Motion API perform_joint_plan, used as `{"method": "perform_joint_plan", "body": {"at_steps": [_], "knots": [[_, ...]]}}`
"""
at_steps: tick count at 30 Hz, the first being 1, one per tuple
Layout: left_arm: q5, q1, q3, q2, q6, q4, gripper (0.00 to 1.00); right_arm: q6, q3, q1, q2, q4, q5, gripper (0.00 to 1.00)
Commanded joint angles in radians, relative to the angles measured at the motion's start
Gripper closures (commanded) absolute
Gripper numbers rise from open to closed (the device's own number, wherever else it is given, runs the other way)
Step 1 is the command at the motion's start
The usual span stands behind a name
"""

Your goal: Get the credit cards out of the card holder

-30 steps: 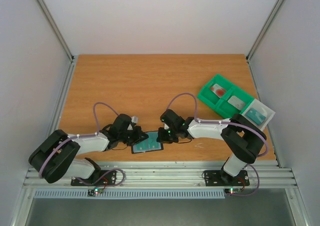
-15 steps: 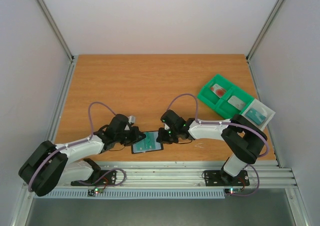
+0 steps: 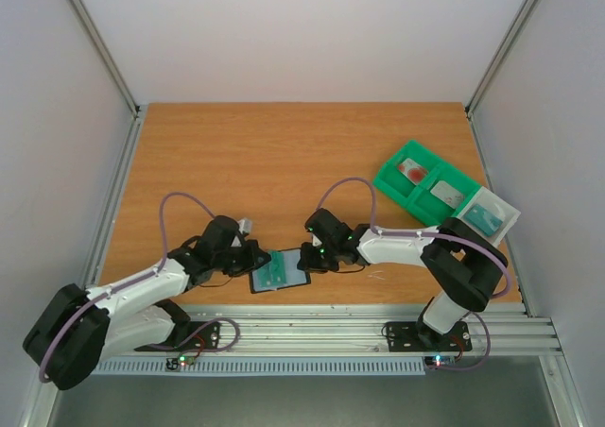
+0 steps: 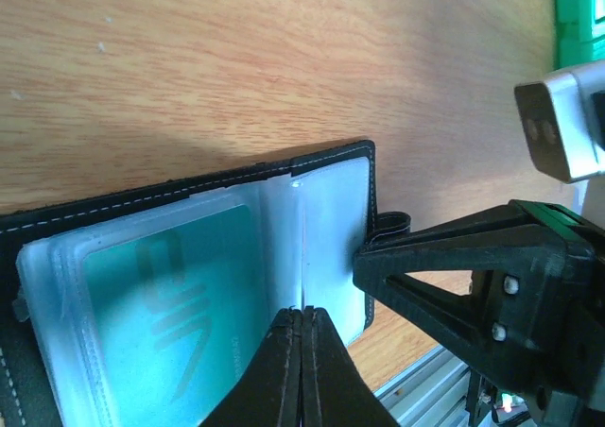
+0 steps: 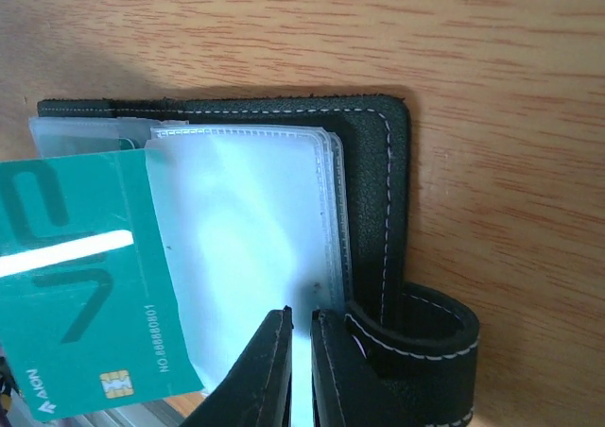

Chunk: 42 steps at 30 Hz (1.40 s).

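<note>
The card holder's (image 5: 371, 153) sleeve (image 5: 246, 229) is pinched at 3 o'clock by the right gripper (image 5: 302, 319) — likely braced for the clenched left gripper's (image 4: 302, 314) pull.

Card holder (image 3: 280, 270) is laid open and flat on the table (image 3: 284, 153), near its front edge. Black cover, pale stitching along the rim. Frosted clear sleeves (image 5: 246, 247) are stacked inside. Black snap tab (image 5: 430, 337) is curled in a loop at the cover's side edge. Teal card (image 5: 76, 285) with a gold chip and printed digits is seen tilted, sticking out past the sleeves' edge. A pale grey card (image 3: 444, 193) is seen flat in the green tray (image 3: 392, 189), well apart from the holder.
</note>
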Motion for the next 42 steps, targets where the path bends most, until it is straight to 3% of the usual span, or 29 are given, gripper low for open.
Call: {"method": "perform_joint_plan", "body": {"at_steps": [1,10,15,23,31,36,39,42], "knots": [[-0.044,0.002,0.051,-0.054,0.05,-0.084,1.0,-0.017,-0.016,0.009,-0.016,-0.074,0.039,0.91],[-0.075,0.001,0.103,-0.161,0.125,-0.234,1.0,-0.137,0.06,0.009,-0.15,-0.19,0.065,0.86],[0.028,0.001,0.103,-0.209,0.17,-0.175,1.0,-0.266,0.069,0.009,-0.32,-0.293,0.155,0.84],[0.24,0.001,0.145,-0.195,0.239,-0.118,1.0,-0.447,0.178,0.007,-0.45,-0.492,0.136,0.78],[0.45,0.001,0.144,-0.147,0.255,-0.029,1.0,-0.514,0.285,-0.003,-0.45,-0.593,-0.061,0.72],[0.563,-0.003,0.122,-0.143,0.208,0.102,1.0,-0.527,0.3,-0.082,-0.433,-0.6,-0.24,0.65],[0.578,-0.004,0.112,-0.152,0.182,0.138,1.0,-0.538,0.294,-0.132,-0.407,-0.588,-0.435,0.63],[0.583,-0.005,0.106,-0.155,0.175,0.156,1.0,-0.572,0.302,-0.135,-0.386,-0.617,-0.5,0.64]]}}
